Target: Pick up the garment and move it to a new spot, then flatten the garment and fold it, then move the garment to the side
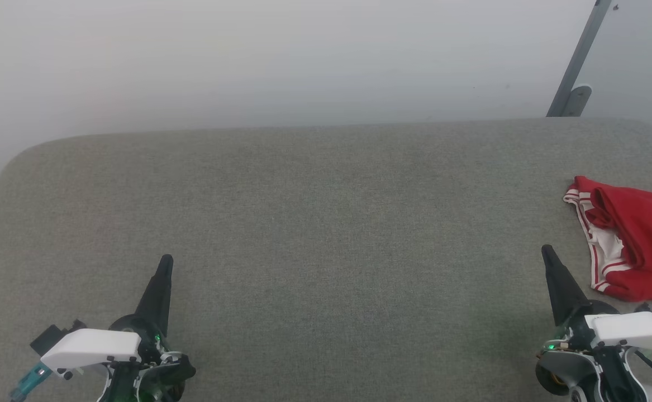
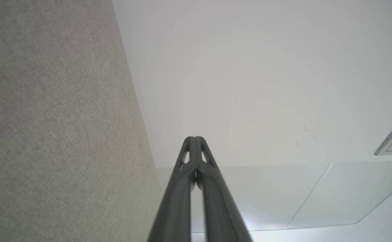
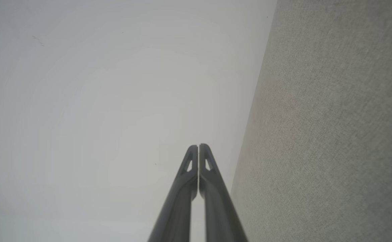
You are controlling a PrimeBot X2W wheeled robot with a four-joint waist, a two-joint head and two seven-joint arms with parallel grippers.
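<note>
Garment (image 1: 638, 245) sits bunched at the right edge of my head view, red with white striped trim showing, partly cut off by the frame. It lies on the grey fabric tabletop (image 1: 326, 223), near that surface's right side. My right gripper (image 1: 546, 249) is low right, fingers pressed together into one dark point, holding nothing. Its tip is near the garment's trim but apart from it. My left gripper (image 1: 166, 259) is low left, well apart from the garment, fingers also pressed together, empty. Left wrist view: fingers (image 2: 179, 188) meet at the tips, grey fabric on the left, pale wall (image 2: 249, 67) ahead. Right wrist view: fingers (image 3: 216, 195) closed tip to tip, grey fabric on the right, pale wall beyond. One grey metal post (image 1: 577, 61) slants up behind the tabletop, top right of head view.
</note>
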